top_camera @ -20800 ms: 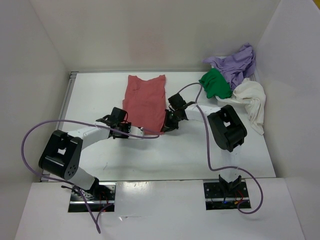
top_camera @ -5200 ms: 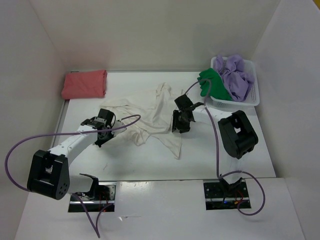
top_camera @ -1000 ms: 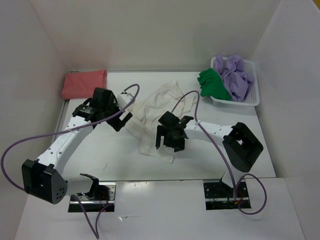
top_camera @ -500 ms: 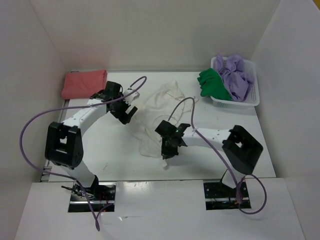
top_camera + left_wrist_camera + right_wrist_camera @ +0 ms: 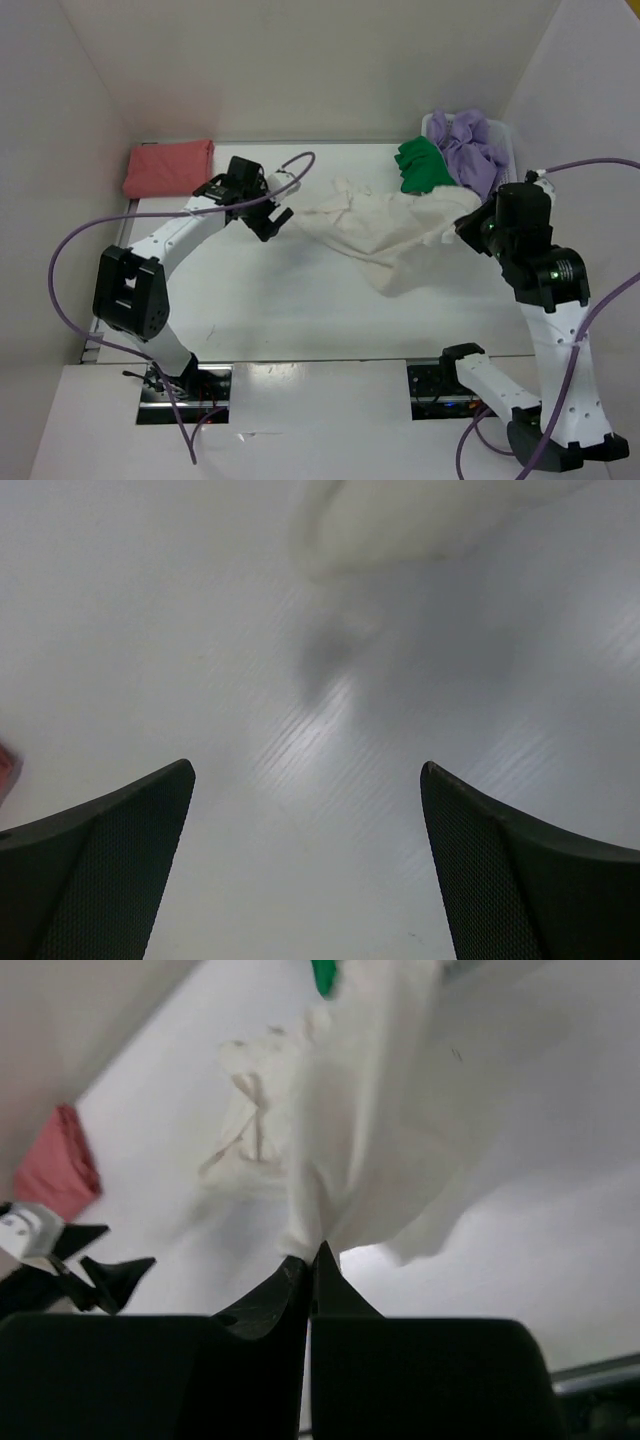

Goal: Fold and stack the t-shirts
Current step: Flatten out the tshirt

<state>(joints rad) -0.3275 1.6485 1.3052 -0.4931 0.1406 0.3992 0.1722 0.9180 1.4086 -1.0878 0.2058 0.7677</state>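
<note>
The cream-white t-shirt (image 5: 385, 235) hangs stretched above the table, its left end (image 5: 335, 200) still on the surface. My right gripper (image 5: 468, 218) is raised at the right and shut on the shirt's edge; in the right wrist view the cloth (image 5: 370, 1150) fans out from the closed gripper (image 5: 311, 1256). My left gripper (image 5: 275, 215) stands open just left of the shirt, nothing between its fingers (image 5: 100, 860); cream cloth (image 5: 420, 520) lies ahead of it. The salmon-red t-shirt (image 5: 170, 168) lies folded at the back left. The green (image 5: 425, 165) and lavender (image 5: 470, 150) t-shirts sit bunched at the back right.
The white mesh basket (image 5: 505, 130) holding the green and lavender shirts stands in the back right corner, partly hidden by my right arm. White walls close the table on three sides. A purple cable (image 5: 70, 260) loops off the left arm.
My right gripper closed on the cream shirt and swung up and to the right, pulling the cloth off the table. My left gripper shifted slightly right and opened.
</note>
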